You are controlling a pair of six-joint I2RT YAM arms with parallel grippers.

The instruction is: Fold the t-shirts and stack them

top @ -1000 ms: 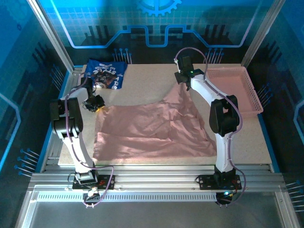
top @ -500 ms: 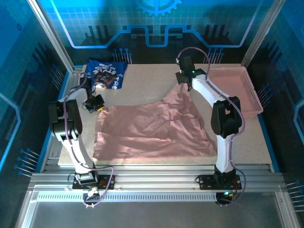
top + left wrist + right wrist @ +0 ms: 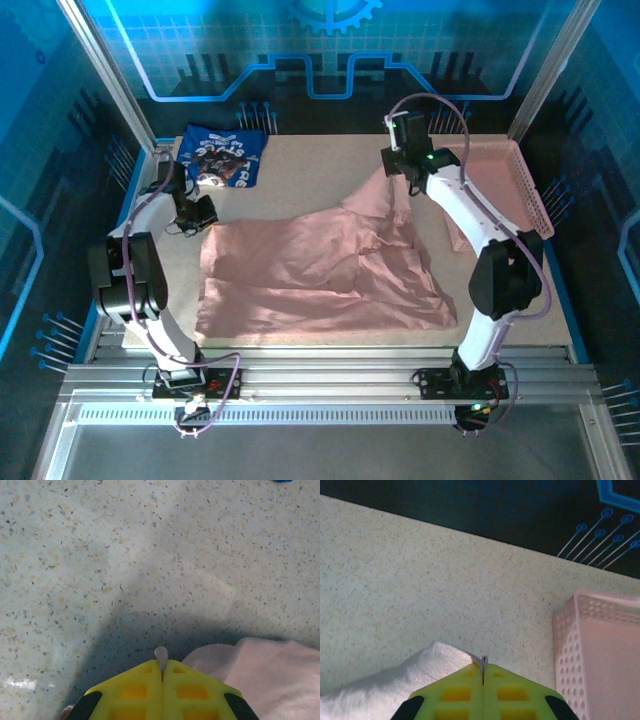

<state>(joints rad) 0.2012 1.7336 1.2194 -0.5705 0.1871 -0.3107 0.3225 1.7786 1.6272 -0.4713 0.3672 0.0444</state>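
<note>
The pink t-shirt (image 3: 320, 280) is soft, dull, wrinkly cloth, the table (image 3: 310, 170) is smooth and speckled like stone, the basket (image 3: 520, 195) is hard plastic with little holes, and the rails (image 3: 330, 385) are shiny metal.

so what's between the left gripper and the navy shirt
Just bare speckled table. The left wrist view shows it ahead of the left gripper, shut on an edge of the pink shirt; the top view shows the navy shirt just beyond.
</note>
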